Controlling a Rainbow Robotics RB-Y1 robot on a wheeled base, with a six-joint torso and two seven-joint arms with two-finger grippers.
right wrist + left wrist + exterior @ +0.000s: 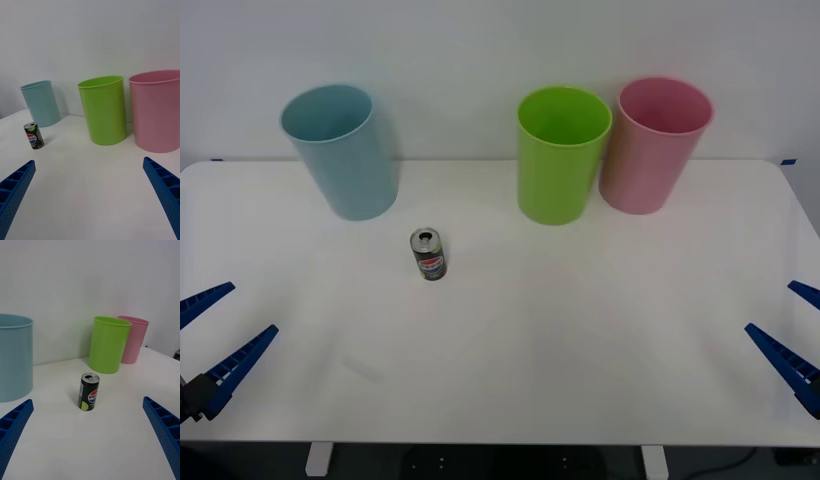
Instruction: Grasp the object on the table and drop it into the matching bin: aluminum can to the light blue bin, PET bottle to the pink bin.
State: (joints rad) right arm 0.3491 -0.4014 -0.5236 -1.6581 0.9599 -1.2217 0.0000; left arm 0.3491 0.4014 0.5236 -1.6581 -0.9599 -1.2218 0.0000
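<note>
On the white table (510, 370), left of centre: small dark aluminum can (428, 254), upright, silver top with open pull-tab hole, red-white-blue round logo on the side. Standing free, touched by nothing. Just behind it and to the left, near the far edge: light blue bin (340, 150), upright, rim wide, close to the can but apart from it. Further right along the same far edge: lime green bin (562, 153), then pink bin (653, 145) right beside it, the two nearly touching.

At the near left edge: left gripper (208, 340), blue ribbed fingers spread wide, holding nothing, well short of the can. At the near right edge: right gripper (800, 330), fingers likewise wide apart, empty, well away from the can.

From the left wrist: can (88, 392) between the spread fingers (13, 427), further off.
</note>
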